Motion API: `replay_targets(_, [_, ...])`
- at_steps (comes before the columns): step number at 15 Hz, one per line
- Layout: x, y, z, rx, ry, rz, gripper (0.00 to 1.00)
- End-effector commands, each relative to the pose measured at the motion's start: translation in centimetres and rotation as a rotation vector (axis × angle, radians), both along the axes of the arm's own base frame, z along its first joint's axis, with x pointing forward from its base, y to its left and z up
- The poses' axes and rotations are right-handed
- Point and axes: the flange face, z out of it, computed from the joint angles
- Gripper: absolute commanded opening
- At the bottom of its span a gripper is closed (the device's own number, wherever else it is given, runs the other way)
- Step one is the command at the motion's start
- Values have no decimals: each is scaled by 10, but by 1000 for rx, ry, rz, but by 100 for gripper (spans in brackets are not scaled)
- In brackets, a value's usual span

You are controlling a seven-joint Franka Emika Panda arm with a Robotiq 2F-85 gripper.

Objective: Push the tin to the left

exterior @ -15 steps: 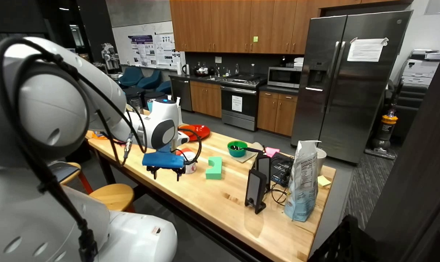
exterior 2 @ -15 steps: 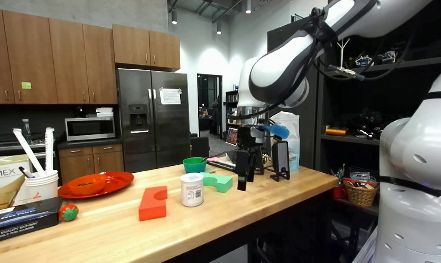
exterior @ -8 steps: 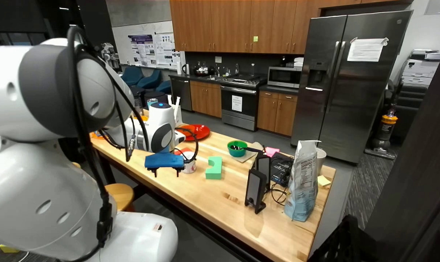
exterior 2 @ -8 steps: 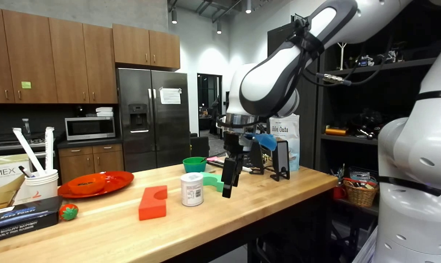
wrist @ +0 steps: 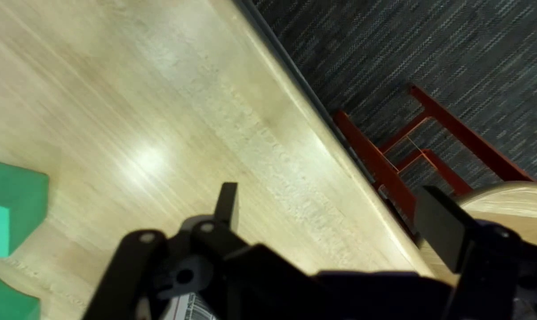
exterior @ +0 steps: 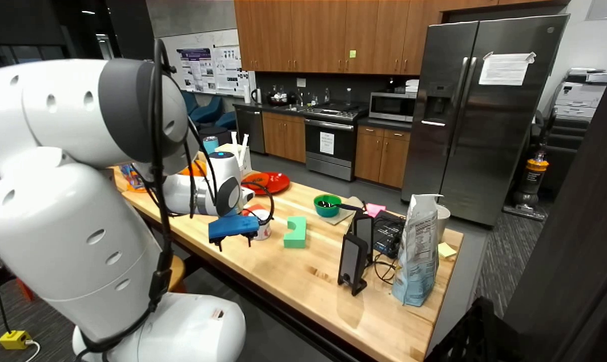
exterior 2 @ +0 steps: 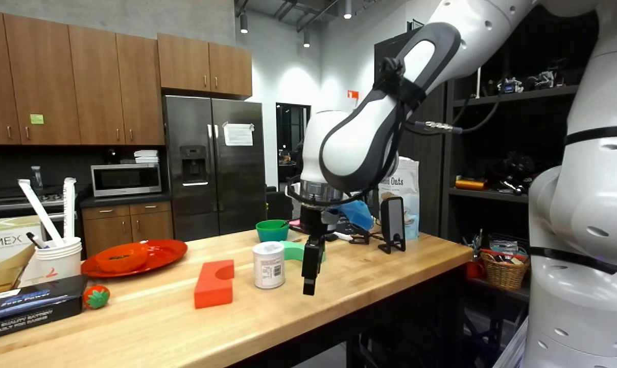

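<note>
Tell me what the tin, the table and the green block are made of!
Table: likely wood, glossy, with grain lines and a bright reflection. Green block: maybe foam, matte, no glare. Tin: smooth; metal or cardboard, its printed side hides which.

In the wrist view, the black two-fingered gripper [wrist: 335,213] and the bottom edge hide most of the white cylindrical tin [wrist: 195,308] — only a barcoded sliver shows — and the left edge crops the green curve-notched block [wrist: 24,191].

Gap between tool [exterior: 235,245] and tin [exterior 2: 268,267], red block [exterior 2: 214,290] past tin, green block [exterior: 295,237] near, tabletop [wrist: 233,124] bare along edge
</note>
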Motion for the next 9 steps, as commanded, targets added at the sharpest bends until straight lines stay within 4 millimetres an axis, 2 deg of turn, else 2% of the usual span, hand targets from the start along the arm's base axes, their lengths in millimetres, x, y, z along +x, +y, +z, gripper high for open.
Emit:
replay_targets(1, [16, 8, 0, -20, -15, 46, 100])
replay_targets(2, [18, 9, 3, -21, -16, 52, 100])
replay_targets(3, [9, 7, -2, -15, -7, 27, 100])
replay_targets(9, [12, 7, -2, -33, -1, 9, 100])
